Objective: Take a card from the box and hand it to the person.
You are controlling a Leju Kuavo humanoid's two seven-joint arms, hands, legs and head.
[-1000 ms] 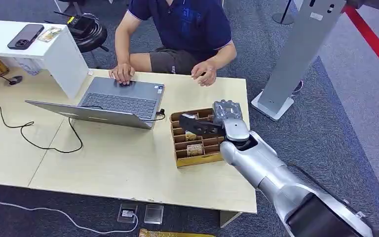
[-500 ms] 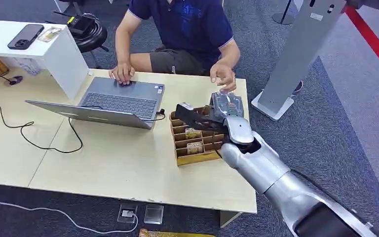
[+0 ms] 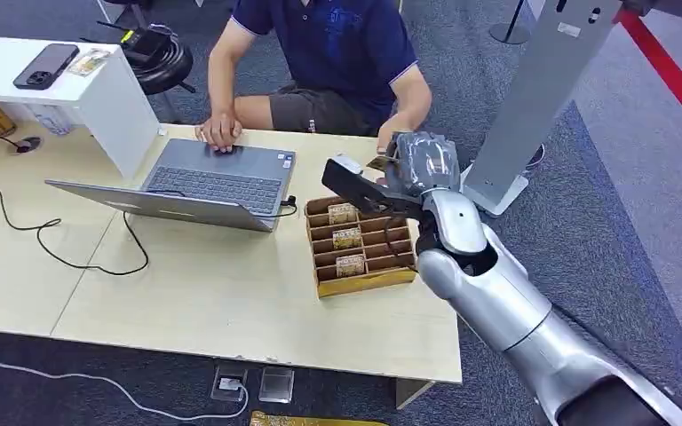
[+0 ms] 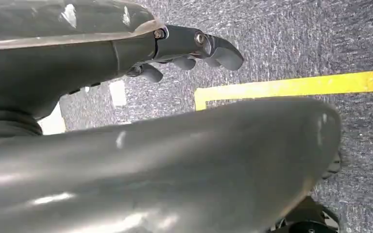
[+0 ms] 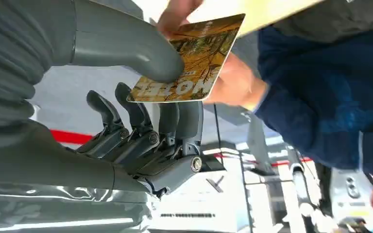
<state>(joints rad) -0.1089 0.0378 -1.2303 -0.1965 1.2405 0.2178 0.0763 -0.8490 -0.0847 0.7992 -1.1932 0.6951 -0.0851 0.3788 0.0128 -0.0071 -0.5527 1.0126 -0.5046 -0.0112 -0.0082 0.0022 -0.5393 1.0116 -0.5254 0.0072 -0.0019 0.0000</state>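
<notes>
My right hand [image 3: 416, 167] is raised above the far end of the brown divided box [image 3: 355, 284] and pinches a yellow picture card [image 3: 377, 163]. In the right wrist view the thumb [image 5: 126, 43] presses the card [image 5: 189, 60] against the dark fingers [image 5: 145, 121]. The person's hand [image 5: 235, 82] lies right behind the card, with fingertips at its far edge. More cards [image 3: 347, 238] stand in the box's slots. My left hand [image 4: 194, 48] hangs over the carpet, fingers loosely bent and holding nothing.
The person in a dark blue shirt [image 3: 337, 44] sits across the table [image 3: 186, 293], the other hand on an open laptop [image 3: 213, 182]. A black cable [image 3: 53, 240] trails at the left. A white shelf [image 3: 62, 75] carries a phone. A grey pillar stand [image 3: 542, 89] rises at the right.
My right hand has lifted out of the box with the card and moved away from me toward the person. The person's hand rose from the table to meet the card.
</notes>
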